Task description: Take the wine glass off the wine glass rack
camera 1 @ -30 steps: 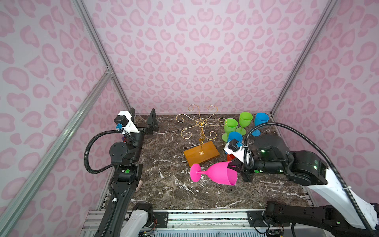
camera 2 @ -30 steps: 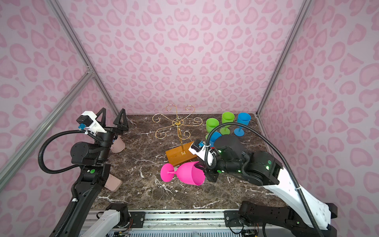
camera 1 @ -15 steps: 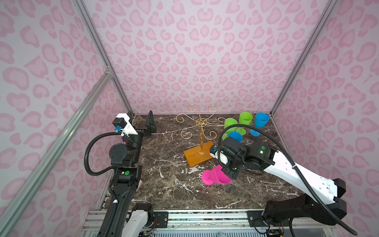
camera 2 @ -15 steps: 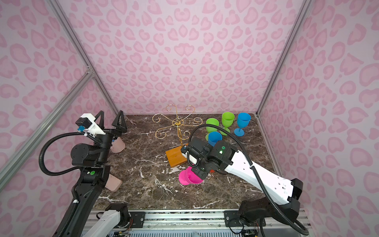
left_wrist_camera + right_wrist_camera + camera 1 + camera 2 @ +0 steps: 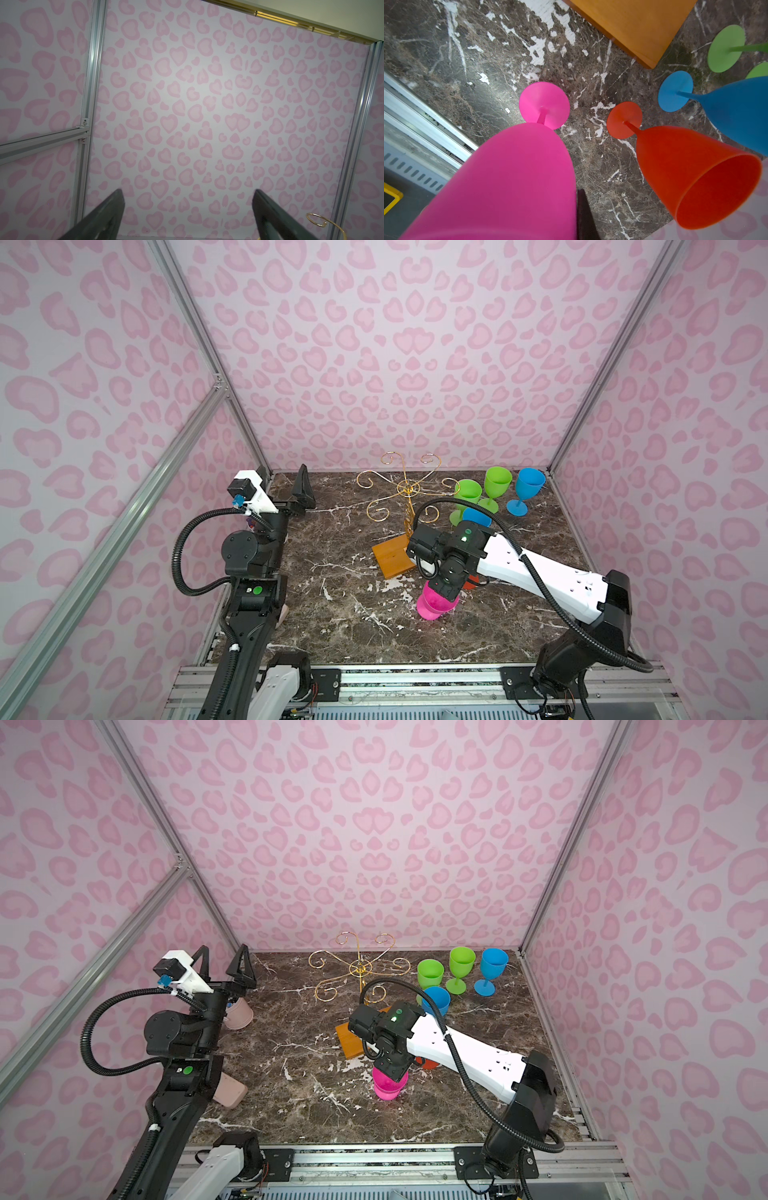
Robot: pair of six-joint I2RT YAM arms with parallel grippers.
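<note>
One magenta plastic wine glass (image 5: 437, 606) (image 5: 388, 1087) is off the gold wire wine glass rack (image 5: 407, 488) (image 5: 360, 969). It stands bowl-up just in front of the rack's orange-brown wooden base (image 5: 392, 561). The right gripper (image 5: 447, 592) reaches down onto the glass from above, its jaws clamped on the bowl's rim.

Only the right wrist view shows the glass's stem and round foot (image 5: 544, 105). The foot looks to be on the dark marble tabletop (image 5: 446, 52), though contact is hard to judge. That view also shows one dark finger (image 5: 584, 216) against the bowl's outer wall; the second is hidden.

An orange-red plastic goblet (image 5: 695, 176) stands upright beside the magenta one, and in both top views the right arm covers all but a sliver of it (image 5: 471, 584).

Right of the rack stand two green goblets (image 5: 497, 481) and two blue goblets (image 5: 530, 489).

Left of the rack, the left gripper (image 5: 282, 483) (image 5: 188, 207) is raised and tilted upward, jaws spread wide and empty. Its wrist view catches only one gold scroll (image 5: 318, 220), cut off at the frame edge.
</note>
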